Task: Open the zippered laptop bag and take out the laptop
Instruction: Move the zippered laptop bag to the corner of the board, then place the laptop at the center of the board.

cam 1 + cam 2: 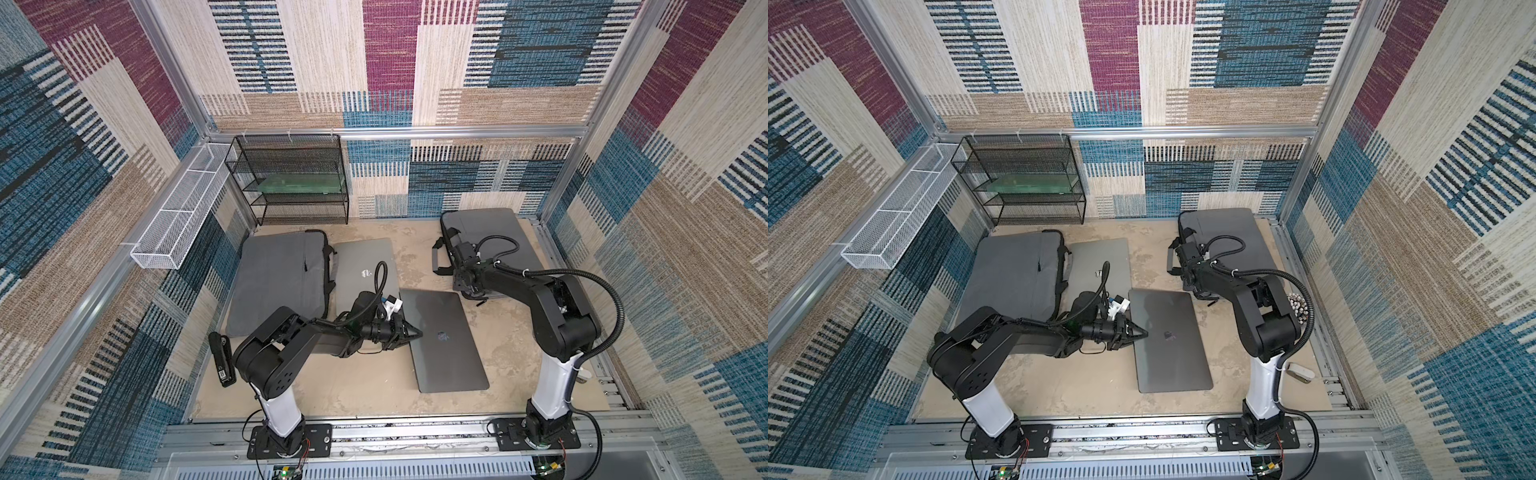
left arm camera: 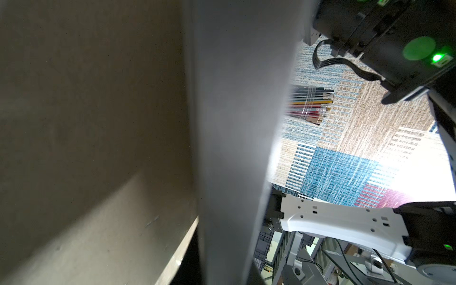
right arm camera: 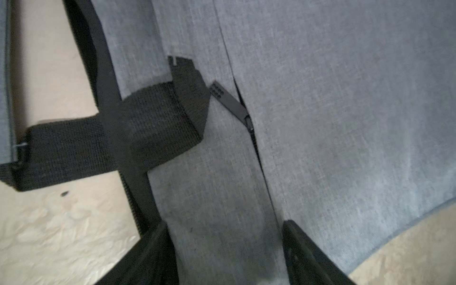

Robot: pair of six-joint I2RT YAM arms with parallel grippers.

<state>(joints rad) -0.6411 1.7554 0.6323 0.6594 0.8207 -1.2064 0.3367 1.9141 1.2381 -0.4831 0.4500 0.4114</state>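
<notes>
Laptop bag (image 1: 494, 228) under right gripper (image 3: 225, 237) (spread), laptop (image 1: 444, 340) near

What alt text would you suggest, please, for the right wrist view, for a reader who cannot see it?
The open right gripper hovers close over a grey bag, its spread fingers pointing toward a black zipper pull on the seam. A black strap crosses the bag's edge, with beige table beside it.
</notes>
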